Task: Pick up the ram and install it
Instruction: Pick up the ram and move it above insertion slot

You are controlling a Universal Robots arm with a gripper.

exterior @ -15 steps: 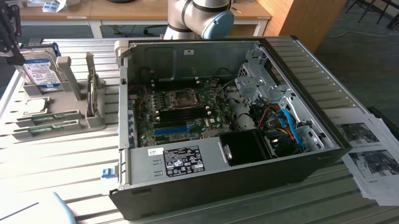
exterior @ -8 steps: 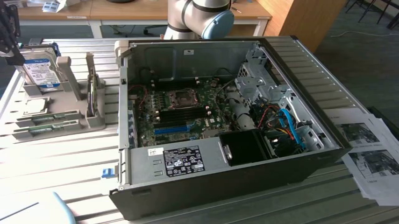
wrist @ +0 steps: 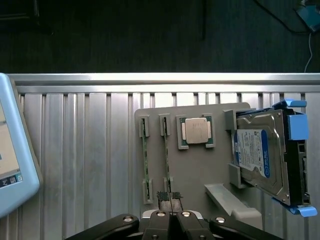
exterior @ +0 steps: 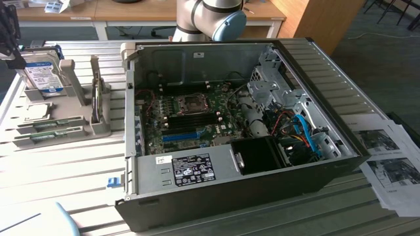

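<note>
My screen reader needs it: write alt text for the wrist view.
Gripper, fingers together, hangs above a grey holder on a slatted table; the holder carries two green ram sticks, a processor chip and a blue-labelled hard drive.

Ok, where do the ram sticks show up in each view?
Exterior view: the ram sticks stand on edge in the grey holder at the exterior view's left, outside the computer case, beside the processor chip.
Wrist view: two thin green strips on that holder, on the chip's side away from the hard drive; the tool sits at one's end.
Shared landmark: the hard drive's blue-white label.
</note>
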